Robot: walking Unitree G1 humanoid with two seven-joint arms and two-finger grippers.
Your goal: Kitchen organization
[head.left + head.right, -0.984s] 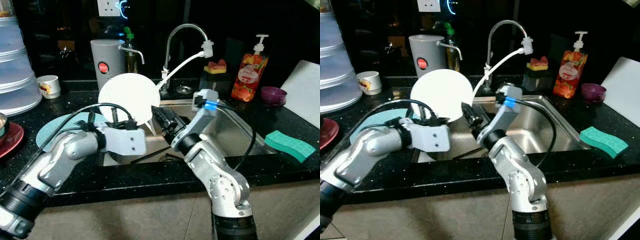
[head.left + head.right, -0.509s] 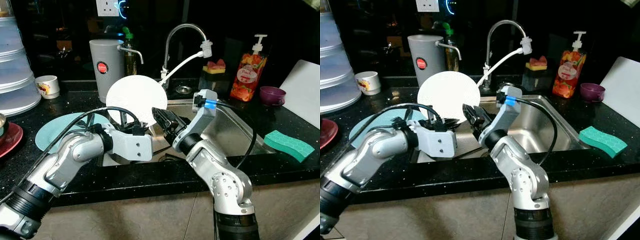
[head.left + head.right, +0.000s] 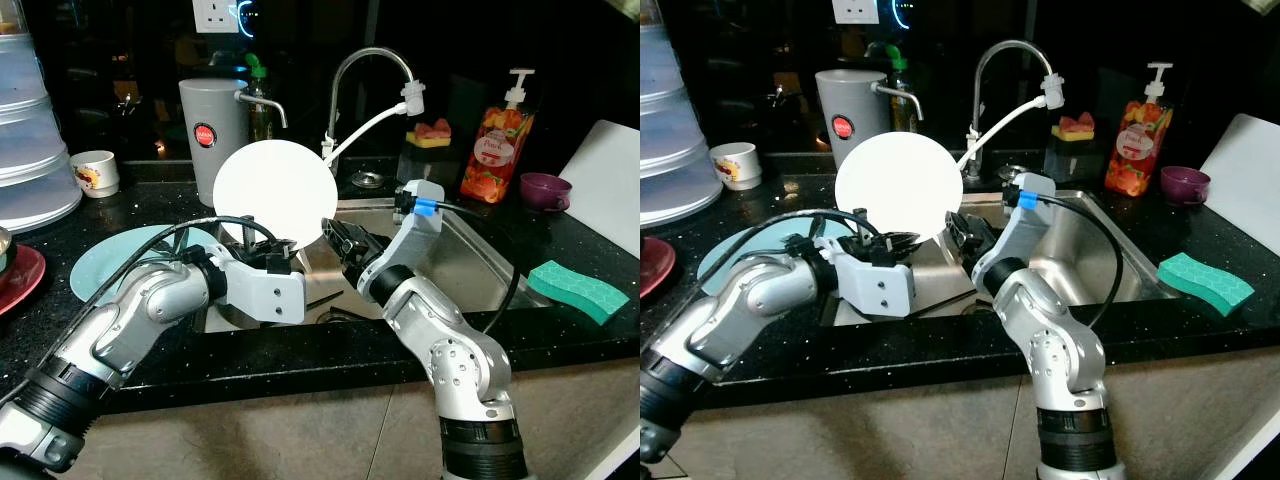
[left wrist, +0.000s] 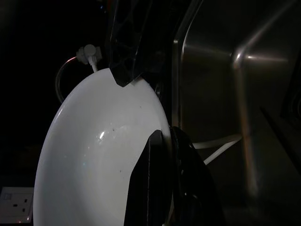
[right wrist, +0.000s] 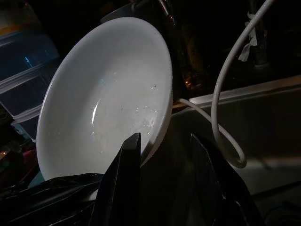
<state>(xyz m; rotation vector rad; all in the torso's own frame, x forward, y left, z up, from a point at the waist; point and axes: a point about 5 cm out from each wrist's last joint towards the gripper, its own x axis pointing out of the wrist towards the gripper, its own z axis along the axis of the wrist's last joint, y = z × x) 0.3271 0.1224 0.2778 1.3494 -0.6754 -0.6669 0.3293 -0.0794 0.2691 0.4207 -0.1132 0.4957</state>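
Round white plate (image 3: 275,190) held up on edge over the left end of the stainless steel sink (image 3: 470,265), face toward the camera. Left gripper (image 4: 162,155) clamped on the plate's lower rim, fingers (image 4: 150,188) pinched narrow with the rim between them. Right gripper (image 5: 162,155) just beside the plate's right edge, fingers (image 5: 123,179) spread apart with nothing gripped between them, one tip close to the rim. Can't tell if it's actually touching.

Behind the plate, near the counter's back edge: grey cylindrical kettle (image 3: 212,120) with a red dot, and a curved chrome tap (image 3: 365,90) with a white hose. Pale blue flat plate (image 3: 110,262) lying on the black speckled counter (image 3: 590,240) left of the sink. Green sponge (image 3: 580,290) by the sink's right side, orange soap pump bottle (image 3: 495,140) and small purple bowl (image 3: 546,190) toward the back right.
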